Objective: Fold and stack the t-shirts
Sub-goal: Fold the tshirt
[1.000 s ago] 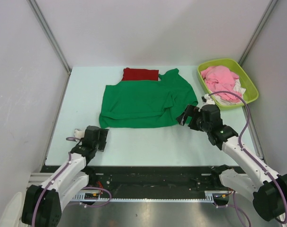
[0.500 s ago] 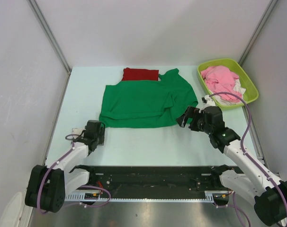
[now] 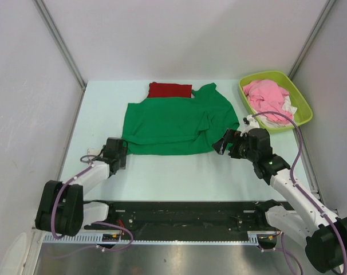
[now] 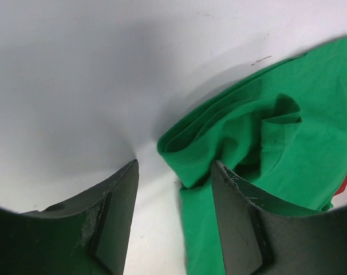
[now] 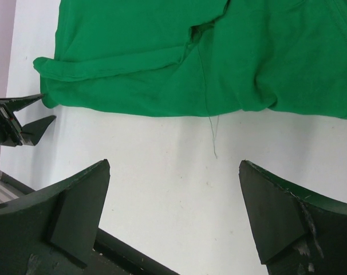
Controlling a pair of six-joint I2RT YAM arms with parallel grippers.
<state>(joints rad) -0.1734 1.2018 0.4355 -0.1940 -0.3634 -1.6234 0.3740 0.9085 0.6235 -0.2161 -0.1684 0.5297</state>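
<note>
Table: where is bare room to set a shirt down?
Bare: the near strip between the bright green cotton t-shirt and the arm bases, and the strip left of it. Crowded: around the lime plastic basket, and the shirt's near corners, at the left claw and right claw.

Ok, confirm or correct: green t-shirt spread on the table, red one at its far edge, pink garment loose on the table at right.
Not quite: the pink garment lies in the lime-green basket at right, not loose on the table; the top view shows it. The rest stands.
</note>
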